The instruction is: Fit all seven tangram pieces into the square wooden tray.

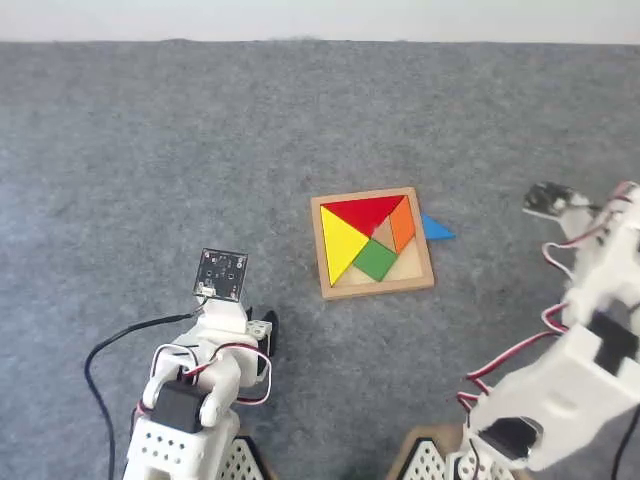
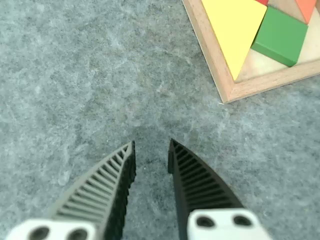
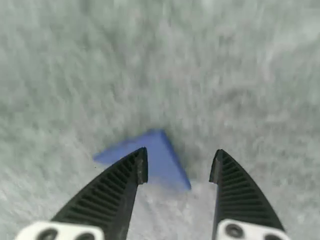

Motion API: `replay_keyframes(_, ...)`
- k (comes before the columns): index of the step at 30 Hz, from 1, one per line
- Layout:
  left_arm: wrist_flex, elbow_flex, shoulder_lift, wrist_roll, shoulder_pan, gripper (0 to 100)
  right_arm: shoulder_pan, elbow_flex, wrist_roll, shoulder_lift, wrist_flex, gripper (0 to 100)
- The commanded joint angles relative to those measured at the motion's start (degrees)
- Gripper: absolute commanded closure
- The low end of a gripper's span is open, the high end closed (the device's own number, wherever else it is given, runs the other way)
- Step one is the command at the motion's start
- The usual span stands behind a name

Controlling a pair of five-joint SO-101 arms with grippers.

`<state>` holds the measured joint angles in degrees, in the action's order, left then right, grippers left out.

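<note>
A grey felt tabletop point(image 1: 150, 130) carries the square wooden tray point(image 1: 381, 291), partly filled; a blue triangle point(image 1: 436, 230) lies just beside it at 3 o'clock. The right jaws stand apart above another blue triangle, farther right. The left jaws, also apart, hang over bare felt at the tray's 7 o'clock.

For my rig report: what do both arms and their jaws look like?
Both the left arm and right arm have white plastic shells, black motors and thin red-and-white wires. The jaws are black, pointed and ribbed inside, on white bases with screw holes.
</note>
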<state>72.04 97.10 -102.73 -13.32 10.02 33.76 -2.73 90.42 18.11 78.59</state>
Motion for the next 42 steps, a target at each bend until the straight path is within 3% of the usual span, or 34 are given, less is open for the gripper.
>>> replay_keyframes(1, 0.09, -0.66, -0.97, -0.35, 0.09, 89, 5.23, 0.26, 8.35, 0.13, -1.80, 78.3)
replay_keyframes(15, 0.09, -0.66, -0.97, -0.35, 0.09, 89, 7.25, 0.26, 8.18, 10.07, -5.93, 78.7)
replay_keyframes(21, 0.09, -0.66, -0.97, -0.35, 0.09, 89, 9.63, 0.35, -4.04, 10.33, -6.11, 91.9)
replay_keyframes(28, 0.09, -0.66, -0.97, -0.35, 0.09, 89, 11.21, -2.64, -14.42, 10.15, -5.49, 91.1)
replay_keyframes(38, 0.09, -0.66, -0.97, -0.35, 0.09, 89, 11.38, -14.24, -41.23, 5.41, -7.60, 90.7)
replay_keyframes(42, 0.09, -0.66, -0.97, -0.35, 0.09, 89, 11.38, -20.13, -47.82, 0.31, -10.42, 90.7)
